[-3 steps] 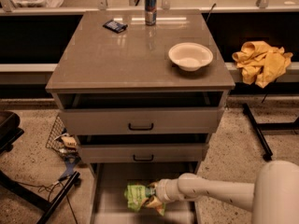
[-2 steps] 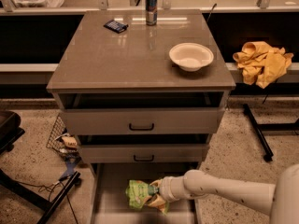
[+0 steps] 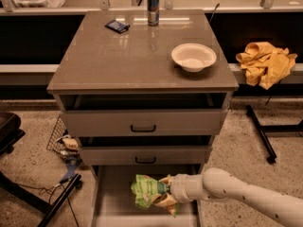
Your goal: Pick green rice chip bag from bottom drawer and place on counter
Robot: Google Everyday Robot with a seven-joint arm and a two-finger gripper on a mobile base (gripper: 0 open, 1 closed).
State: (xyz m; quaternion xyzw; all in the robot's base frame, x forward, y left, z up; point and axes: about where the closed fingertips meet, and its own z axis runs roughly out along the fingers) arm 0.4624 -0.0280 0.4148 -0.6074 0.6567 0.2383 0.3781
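Observation:
The green rice chip bag (image 3: 145,191) is crumpled, light green with white patches, and sits in my gripper (image 3: 162,192) over the open bottom drawer (image 3: 111,200). The gripper reaches in from the right on its white arm. One finger lies above the bag's right end and one below, shut on it. The bag hangs well above the drawer floor, just below the middle drawer's front. The counter (image 3: 128,56) is the glossy grey-beige top of the cabinet, well above the gripper.
On the counter stand a white bowl (image 3: 193,56) at right, a can (image 3: 153,7) at the back and a small dark object (image 3: 117,26). A yellow cloth (image 3: 266,63) lies on a ledge at right. Both upper drawers are slightly open. Clutter (image 3: 66,143) lies on the floor at left.
The gripper and the bag have risen well up together and shifted a little right inside the bottom drawer. The arm's elbow has dropped lower at the right.

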